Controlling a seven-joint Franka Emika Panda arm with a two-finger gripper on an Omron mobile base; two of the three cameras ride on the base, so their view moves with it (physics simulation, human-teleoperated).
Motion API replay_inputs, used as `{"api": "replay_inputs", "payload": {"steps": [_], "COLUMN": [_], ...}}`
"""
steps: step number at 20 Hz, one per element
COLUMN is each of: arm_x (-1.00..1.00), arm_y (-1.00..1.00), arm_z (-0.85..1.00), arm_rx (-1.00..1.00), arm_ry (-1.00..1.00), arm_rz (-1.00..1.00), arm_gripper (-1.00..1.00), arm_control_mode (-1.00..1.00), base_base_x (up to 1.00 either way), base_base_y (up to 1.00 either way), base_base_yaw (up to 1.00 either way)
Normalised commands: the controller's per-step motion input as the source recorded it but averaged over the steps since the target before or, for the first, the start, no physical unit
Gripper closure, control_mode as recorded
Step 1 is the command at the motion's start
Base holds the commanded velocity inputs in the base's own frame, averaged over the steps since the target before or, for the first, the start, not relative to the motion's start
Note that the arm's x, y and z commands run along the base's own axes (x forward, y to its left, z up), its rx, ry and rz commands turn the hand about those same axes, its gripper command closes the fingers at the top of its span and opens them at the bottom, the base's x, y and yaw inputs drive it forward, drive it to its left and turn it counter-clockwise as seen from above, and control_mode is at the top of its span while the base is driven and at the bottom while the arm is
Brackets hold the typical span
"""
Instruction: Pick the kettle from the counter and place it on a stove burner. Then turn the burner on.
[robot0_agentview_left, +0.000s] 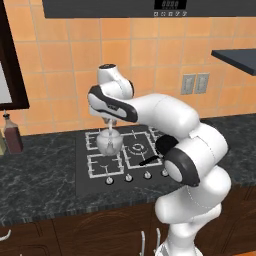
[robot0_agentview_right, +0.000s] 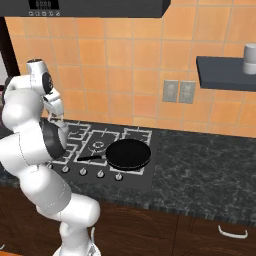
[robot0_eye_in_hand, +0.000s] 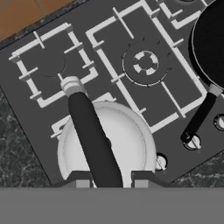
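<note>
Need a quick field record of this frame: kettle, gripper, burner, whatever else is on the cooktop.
kettle: silvery kettle hangs by its dark handle over the cooktop's front-left area
gripper: gripper shut on the kettle handle, fingers either side of it
stove burner: front-left burner with pale wire grate, kettle above it; contact with the grate cannot be told
pan: black frying pan on the right side of the cooktop, handle pointing left
knobs: row of knobs along the front edge
counter: dark marbled counter, brown bottle at far left
</note>
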Motion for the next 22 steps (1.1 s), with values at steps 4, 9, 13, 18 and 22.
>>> {"api": "replay_inputs", "payload": {"steps": [4,9,13,18,22], "arm_x": [-0.01,-0.05,0.0,0.0,-0.07], "arm_y": [0.09,0.02,0.04,0.04,0.02], "arm_z": [-0.13,-0.05,0.0,0.0,0.0], "arm_rx": [-0.06,-0.08,-0.04,0.0,0.0], "arm_ry": [-0.03,-0.02,0.0,0.0,0.0], "arm_rz": [-0.01,-0.1,-0.15,-0.28,-0.29], "arm_gripper": [1.0,1.0,1.0,1.0,1.0], "arm_control_mode": [-1.0,-1.0,-1.0,-1.0,-1.0], "base_base_x": [0.0,0.0,0.0,0.0,0.0], "base_base_y": [0.0,0.0,0.0,0.0,0.0], "base_base_yaw": [0.0,0.0,0.0,0.0,0.0]}}
